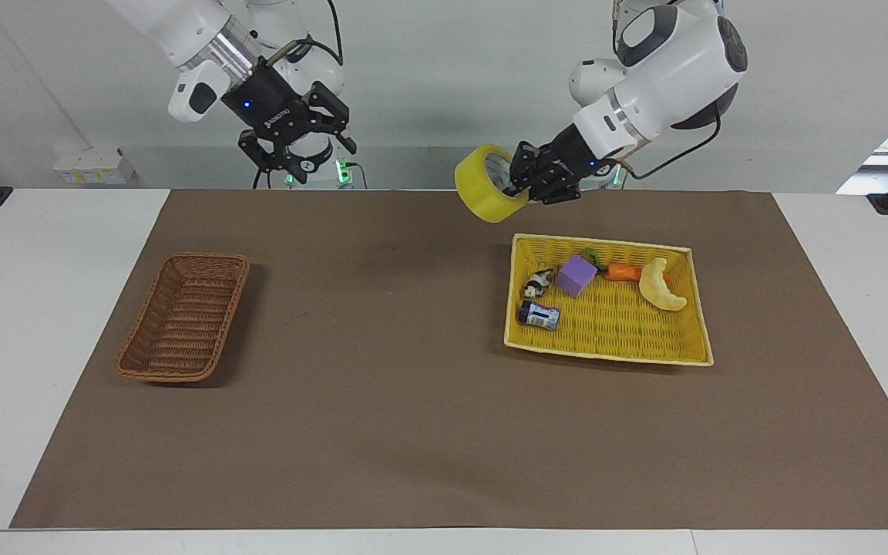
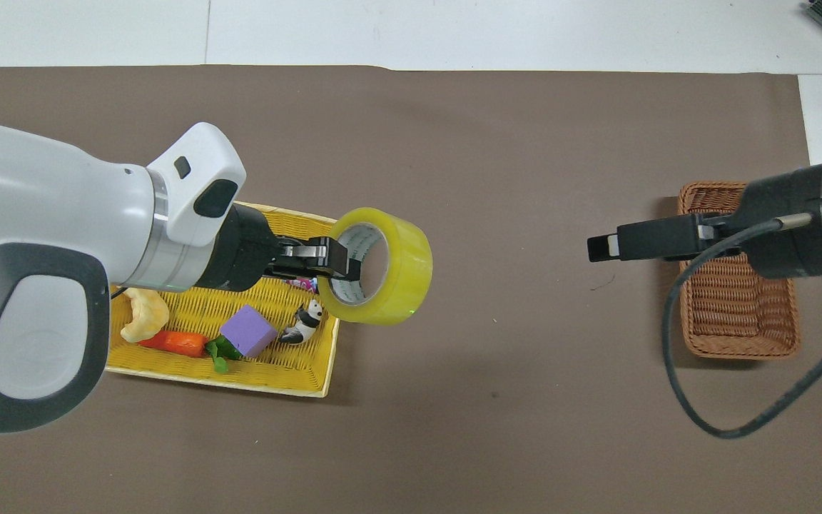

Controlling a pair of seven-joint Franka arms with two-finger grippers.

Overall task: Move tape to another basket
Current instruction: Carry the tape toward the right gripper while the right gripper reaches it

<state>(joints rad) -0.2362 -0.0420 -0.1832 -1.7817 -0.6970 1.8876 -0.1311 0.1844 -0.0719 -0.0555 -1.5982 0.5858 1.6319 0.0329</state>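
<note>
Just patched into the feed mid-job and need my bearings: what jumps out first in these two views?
The roll of yellow packing tape stands out, held up in the left gripper over the brown mat beside the yellow tray-basket. The right gripper, open, is raised over the mat between the tape and the brown wicker basket at the right arm's end of the table.

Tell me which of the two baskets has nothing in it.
The brown wicker basket at the right arm's end of the table; its inside is bare. The yellow basket holds toys, and the tape hangs in the left gripper.
</note>
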